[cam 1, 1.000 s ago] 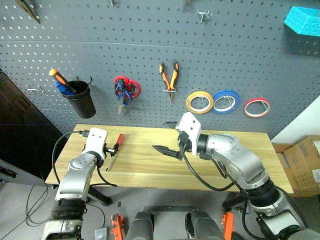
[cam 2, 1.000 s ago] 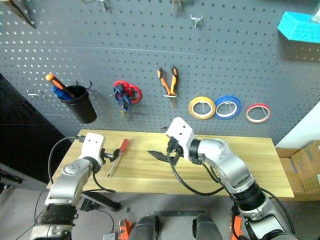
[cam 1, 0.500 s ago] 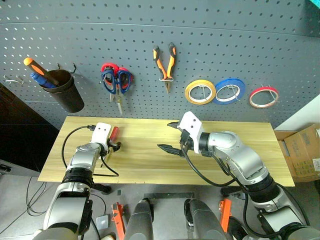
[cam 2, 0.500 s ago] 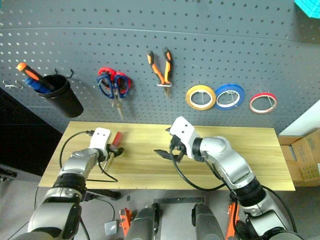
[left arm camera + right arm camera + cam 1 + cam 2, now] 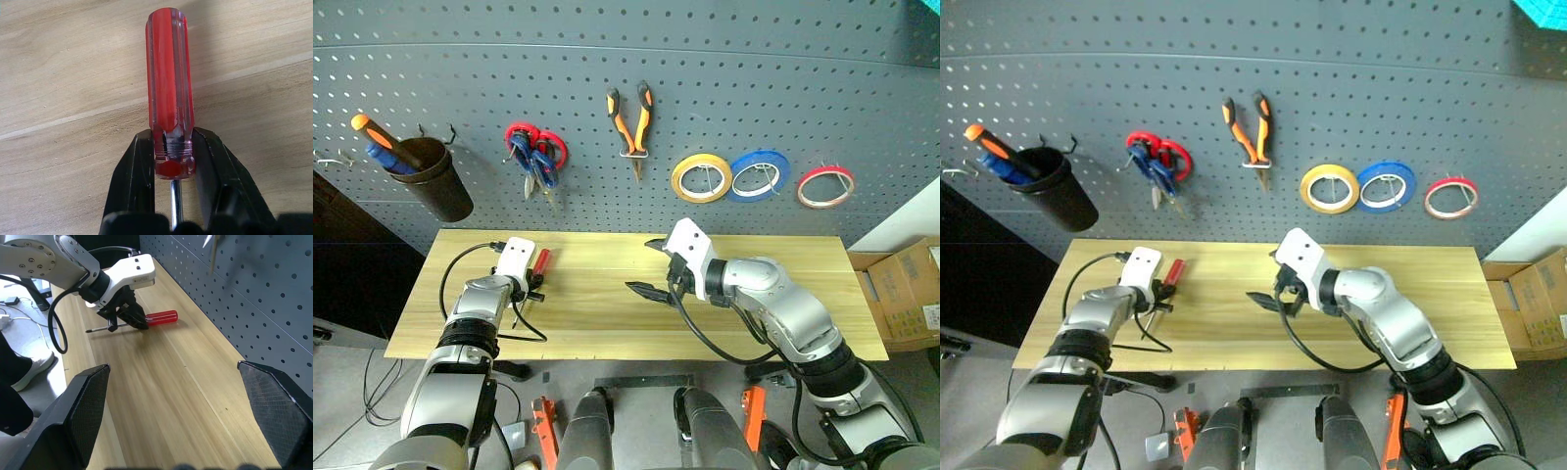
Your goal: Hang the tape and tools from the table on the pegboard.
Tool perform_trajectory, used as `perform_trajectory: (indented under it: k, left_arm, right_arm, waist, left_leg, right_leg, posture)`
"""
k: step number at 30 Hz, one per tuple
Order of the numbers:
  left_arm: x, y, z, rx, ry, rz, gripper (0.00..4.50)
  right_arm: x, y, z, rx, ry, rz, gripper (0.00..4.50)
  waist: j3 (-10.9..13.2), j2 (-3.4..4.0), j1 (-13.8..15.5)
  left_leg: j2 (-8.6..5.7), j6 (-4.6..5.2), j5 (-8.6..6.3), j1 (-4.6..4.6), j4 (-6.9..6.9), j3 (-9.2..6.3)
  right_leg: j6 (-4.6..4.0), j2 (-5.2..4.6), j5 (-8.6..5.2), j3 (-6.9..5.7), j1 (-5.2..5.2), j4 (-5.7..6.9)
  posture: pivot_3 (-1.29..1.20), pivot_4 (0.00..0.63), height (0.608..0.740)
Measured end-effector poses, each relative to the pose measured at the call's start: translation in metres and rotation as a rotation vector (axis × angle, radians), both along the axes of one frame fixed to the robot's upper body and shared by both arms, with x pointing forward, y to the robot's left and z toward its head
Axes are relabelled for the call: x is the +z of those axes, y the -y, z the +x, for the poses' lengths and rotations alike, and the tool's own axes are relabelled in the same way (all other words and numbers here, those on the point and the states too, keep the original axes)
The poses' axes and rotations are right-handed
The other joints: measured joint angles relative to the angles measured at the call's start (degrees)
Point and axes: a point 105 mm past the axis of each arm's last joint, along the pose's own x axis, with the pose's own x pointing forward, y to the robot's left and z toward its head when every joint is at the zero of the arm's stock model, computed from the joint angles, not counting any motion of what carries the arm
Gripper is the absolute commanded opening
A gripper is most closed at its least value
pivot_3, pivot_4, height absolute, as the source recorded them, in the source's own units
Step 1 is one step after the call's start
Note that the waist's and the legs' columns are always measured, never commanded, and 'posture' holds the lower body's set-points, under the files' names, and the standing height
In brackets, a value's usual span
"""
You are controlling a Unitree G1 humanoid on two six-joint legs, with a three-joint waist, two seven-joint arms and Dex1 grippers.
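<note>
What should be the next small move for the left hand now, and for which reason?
Probably lift straight up. The left hand has its fingers shut on the red-handled screwdriver at the handle's base, and the tool lies on the table. The pliers, scissors and red tape already hang on the pegboard, so this tool seems to be the last one.

Screwdriver [image 5: 169, 93] shaft tip sticking out past left gripper [image 5: 172, 161].

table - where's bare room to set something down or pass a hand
The table's right end, past the right end effector, is bare wood, as is the strip between the two end effectors. The left end is crowded: the left end effector is shut on the screwdriver, with a cable looping beside it.
</note>
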Motion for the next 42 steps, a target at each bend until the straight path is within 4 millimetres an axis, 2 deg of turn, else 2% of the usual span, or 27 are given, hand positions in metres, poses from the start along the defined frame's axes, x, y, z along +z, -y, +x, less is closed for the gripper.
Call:
perform_trajectory:
  k: [6,10,17,21,24,27,30,33,36,38,40,42]
  left_arm:
    - [0.001,0.003,-0.002,-0.024,0.007,0.024,0.75]
    - [0.011,0.017,-0.007,-0.083,0.085,0.031,0.75]
    - [0.069,0.05,-0.016,-0.188,0.342,-0.002,0.75]
    - [0.115,0.068,-0.029,-0.217,0.526,-0.02,0.75]
    - [0.141,0.075,-0.041,-0.235,0.642,0.028,0.75]
    - [0.16,0.066,-0.048,-0.153,0.723,0.076,0.75]
    - [0.161,0.042,-0.056,0.007,0.734,0.118,0.75]
    - [0.146,0.026,-0.065,0.128,0.679,0.129,0.75]
    - [0.128,0.022,-0.072,0.19,0.617,0.115,0.75]
    - [0.125,0.023,-0.075,0.21,0.608,0.105,0.75]
    - [0.125,0.021,-0.075,0.224,0.611,0.109,0.75]
    - [0.134,0.017,-0.074,0.25,0.645,0.121,0.75]
  right_arm:
    - [0.002,0.0,0.001,0.001,0.011,0.004,4.5]
    - [0.012,0.001,0.002,0.001,0.011,0.066,4.5]
    - [0.057,-0.012,-0.01,0.061,-0.016,0.366,4.5]
    - [0.087,-0.015,-0.009,0.046,-0.023,0.545,4.5]
    - [0.096,-0.018,-0.009,0.046,-0.028,0.606,4.5]
    - [0.096,-0.019,-0.009,0.049,-0.034,0.62,4.5]
    - [0.098,-0.021,-0.006,0.057,-0.026,0.626,4.5]
    - [0.102,-0.022,-0.004,0.069,-0.007,0.63,4.5]
    - [0.103,-0.023,0.0,0.075,-0.003,0.627,4.5]
    - [0.105,-0.023,0.001,0.085,0.004,0.627,4.5]
    - [0.105,-0.024,0.001,0.093,0.003,0.626,4.5]
    - [0.105,-0.023,0.002,0.094,0.008,0.624,4.5]
  waist:
    - [0.01,-0.01,0.01]
    - [0.0,-0.04,0.14]
    - [-0.31,-0.29,0.39]
    - [-0.98,-0.54,0.66]
    - [-2.56,-0.61,1.01]
    - [-3.94,-0.62,1.78]
    - [-4.82,-0.66,2.08]
    - [-5.74,-0.73,2.52]
    - [-6.57,-0.8,3.34]
    - [-7.03,-0.87,3.8]
    - [-7.44,-0.9,4.17]
    - [-7.69,-1.0,4.57]
  left_leg:
    - [0.0,-0.01,0.0,-0.02,-0.02,0.0]
    - [0.0,-0.02,0.0,-0.07,-0.08,-0.03]
    - [0.01,-0.06,0.02,-0.07,-0.08,-0.12]
    - [-0.02,-0.15,0.07,-0.08,-0.08,-0.11]
    - [-0.02,-0.22,0.03,-0.07,-0.19,-0.08]
    - [-0.02,-0.24,0.01,-0.03,-0.17,-0.04]
    - [-0.01,-0.23,0.02,0.12,-0.13,0.01]
    - [-0.01,-0.24,0.03,0.27,-0.11,0.03]
    - [0.01,-0.24,0.04,0.32,-0.11,0.03]
    - [0.01,-0.26,0.05,0.32,-0.1,0.02]
    - [0.01,-0.26,0.05,0.34,-0.1,0.04]
    - [0.01,-0.26,0.05,0.37,-0.1,0.04]
  right_leg:
    - [0.0,0.0,0.0,0.0,0.0,-0.05]
    - [-0.01,-0.03,0.01,-0.02,-0.03,-0.09]
    - [-0.21,-0.04,0.16,-0.12,0.0,-0.07]
    - [-0.19,-0.07,0.24,-0.11,0.0,-0.11]
    - [-0.2,-0.06,0.24,-0.12,0.0,-0.18]
    - [-0.2,-0.02,0.23,-0.11,0.02,-0.18]
    - [-0.02,0.0,0.16,-0.08,0.18,-0.19]
    - [0.0,0.01,0.18,-0.07,0.3,-0.19]
    - [-0.04,0.04,0.2,-0.07,0.31,-0.16]
    - [-0.06,0.05,0.21,-0.08,0.32,-0.16]
    - [-0.06,0.05,0.22,-0.07,0.34,-0.16]
    - [-0.1,0.06,0.24,-0.06,0.34,-0.15]
  posture:
    - [-0.02,0.274,0.74]
    - [0.02,0.227,0.74]
    - [0.08,0.146,0.74]
    - [0.13,0.094,0.74]
    - [0.15,0.071,0.74]
    - [0.17,0.057,0.74]
    - [0.19,0.043,0.74]
    - [0.2,0.033,0.74]
    - [0.2,0.029,0.74]
    - [0.21,0.024,0.74]
    - [0.21,0.021,0.74]
    - [0.21,0.015,0.74]
